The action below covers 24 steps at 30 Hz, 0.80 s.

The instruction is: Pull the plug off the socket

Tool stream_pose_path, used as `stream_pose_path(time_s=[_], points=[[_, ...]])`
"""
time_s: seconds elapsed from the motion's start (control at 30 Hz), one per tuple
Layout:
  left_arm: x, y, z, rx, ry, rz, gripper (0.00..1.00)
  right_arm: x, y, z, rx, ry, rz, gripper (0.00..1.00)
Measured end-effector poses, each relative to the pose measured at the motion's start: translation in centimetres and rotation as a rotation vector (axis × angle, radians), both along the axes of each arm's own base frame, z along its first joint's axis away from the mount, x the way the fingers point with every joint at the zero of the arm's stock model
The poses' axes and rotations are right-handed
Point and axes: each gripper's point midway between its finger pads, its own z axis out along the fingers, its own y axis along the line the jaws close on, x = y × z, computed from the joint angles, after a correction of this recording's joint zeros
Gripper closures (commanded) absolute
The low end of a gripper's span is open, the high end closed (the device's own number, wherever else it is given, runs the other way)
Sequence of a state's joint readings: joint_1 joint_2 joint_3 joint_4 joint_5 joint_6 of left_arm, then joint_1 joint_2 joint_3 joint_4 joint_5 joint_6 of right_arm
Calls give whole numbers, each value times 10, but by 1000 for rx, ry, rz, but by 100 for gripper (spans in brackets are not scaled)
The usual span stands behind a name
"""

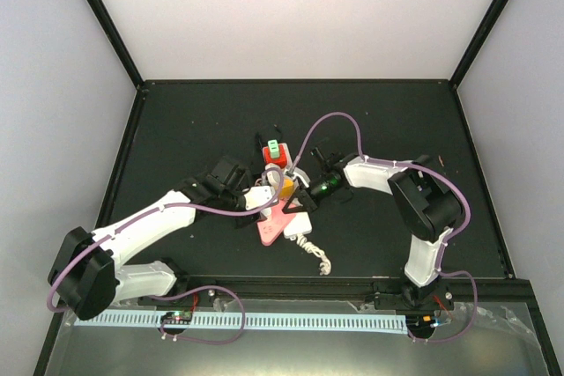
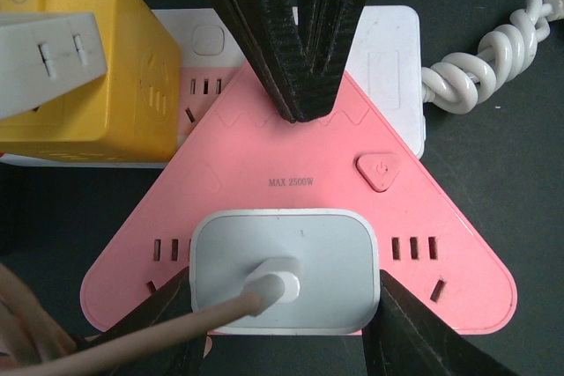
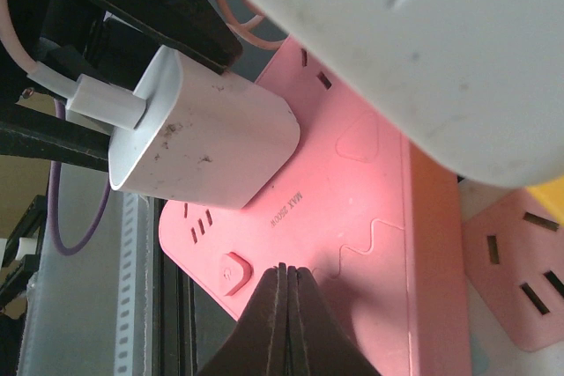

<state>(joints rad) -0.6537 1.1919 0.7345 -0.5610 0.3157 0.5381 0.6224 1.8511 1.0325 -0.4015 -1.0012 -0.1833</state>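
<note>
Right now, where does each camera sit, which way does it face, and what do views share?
Top external: above and behind the bases, looking down on the table; left arm and right arm show whole.
Left wrist: straight above the socket; left gripper straddles the white plug.
Right wrist: low, slanting across the socket; right gripper, shut, at bottom edge.
Shared: both wrist views show white plug and socket.

So my whole world here is a matte black table, boxed in by plain pale walls: a back wall that's almost white, plus a left wall and a right wall with a faint lilac-grey tint. Black frame bars run up the corners. A white slotted strip lines the near edge, with a dull grey metal surface below it. The light is soft and even, no harsh shadows.
</note>
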Motion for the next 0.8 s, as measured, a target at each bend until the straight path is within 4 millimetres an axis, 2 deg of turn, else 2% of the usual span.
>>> stream_pose_path(time_s=[0.57, 0.8], points=[[-1, 1, 2, 41, -44, -56, 76, 6, 2, 0, -29, -9, -24, 99], [-1, 2, 10, 51, -33, -48, 77, 11, 3, -1, -46, -24, -37, 99]])
